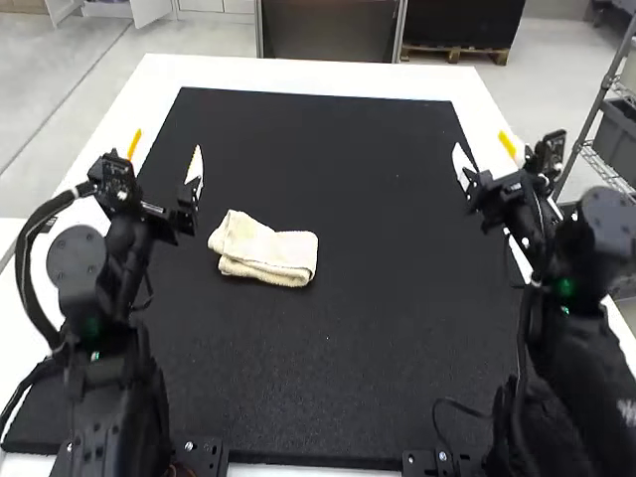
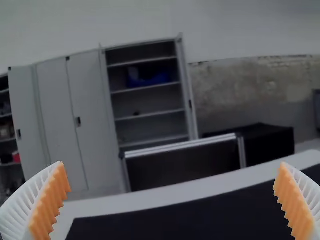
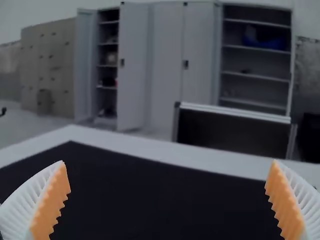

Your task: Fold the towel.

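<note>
From the high view, the towel point(image 1: 268, 253) lay on the left half of the black mat point(image 1: 328, 348), folded into a small, thick oblong that ran left to right, with layers visible along its near side and its left end rising to a soft peak. That view also placed both grippers over the far part of the table point(image 1: 298, 75), the left gripper point(image 1: 167, 147) near the left edge of the mat and the right gripper point(image 1: 480, 142) near the right. The left wrist view showed the left gripper point(image 2: 172, 167) from close by, its ribbed fingers spread wide and gripping nothing; the right wrist view showed the right gripper point(image 3: 169, 167) just as widely parted and just as unladen. The towel sat to the right of the left gripper's fingertips and nearer than them, touching neither finger, and lay well apart from the right gripper's, to their left and nearer.
</note>
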### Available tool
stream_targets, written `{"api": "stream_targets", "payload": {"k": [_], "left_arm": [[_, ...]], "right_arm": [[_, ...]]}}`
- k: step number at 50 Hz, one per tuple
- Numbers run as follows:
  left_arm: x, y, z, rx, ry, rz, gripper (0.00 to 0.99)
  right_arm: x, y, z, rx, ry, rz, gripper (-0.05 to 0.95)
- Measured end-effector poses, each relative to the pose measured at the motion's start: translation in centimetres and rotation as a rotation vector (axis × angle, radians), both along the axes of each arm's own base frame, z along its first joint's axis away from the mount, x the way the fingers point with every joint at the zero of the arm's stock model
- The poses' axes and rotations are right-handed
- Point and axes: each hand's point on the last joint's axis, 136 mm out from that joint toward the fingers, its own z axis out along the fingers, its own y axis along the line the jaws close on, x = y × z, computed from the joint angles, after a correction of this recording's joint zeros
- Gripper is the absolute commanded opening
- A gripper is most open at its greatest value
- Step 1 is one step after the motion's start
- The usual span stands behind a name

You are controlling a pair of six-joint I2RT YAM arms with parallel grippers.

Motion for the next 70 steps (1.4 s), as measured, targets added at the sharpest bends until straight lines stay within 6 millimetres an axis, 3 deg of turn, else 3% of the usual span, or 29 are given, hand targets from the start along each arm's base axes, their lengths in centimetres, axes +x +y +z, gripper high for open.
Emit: {"api": "stream_targets", "payload": {"k": [4,17,24,35,53,59,70], "left_arm": [[-0.4,-0.1,0.6,-0.005,-0.029,-0.002,0.957],[0.1,1.4,-0.5,-0.036,0.026,0.052,0.959],[0.4,2.1,-1.4,-0.047,0.064,0.077,0.959],[1.4,2.8,-4.8,0.012,0.195,0.127,0.959],[2.0,3.3,-9.5,0.135,0.374,0.177,0.966],[2.0,3.4,-11.7,0.199,0.457,0.187,0.962],[2.0,3.6,-11.6,0.272,0.447,0.212,0.959]], "right_arm": [[-1.0,-0.3,0.3,-0.013,-0.042,-0.020,0.90],[-3.9,-1.0,-0.4,-0.026,-0.126,-0.074,0.90],[-4.9,-1.6,0.5,-0.058,-0.182,-0.130,0.90],[-3.6,-2.8,-2.4,-0.048,-0.053,-0.172,0.91],[-2.5,-3.0,-11.3,-0.167,0.262,-0.170,0.91],[-2.5,-3.0,-11.6,-0.236,0.248,-0.176,0.91],[-2.5,-3.9,-11.7,-0.322,0.253,-0.237,0.91]]}}
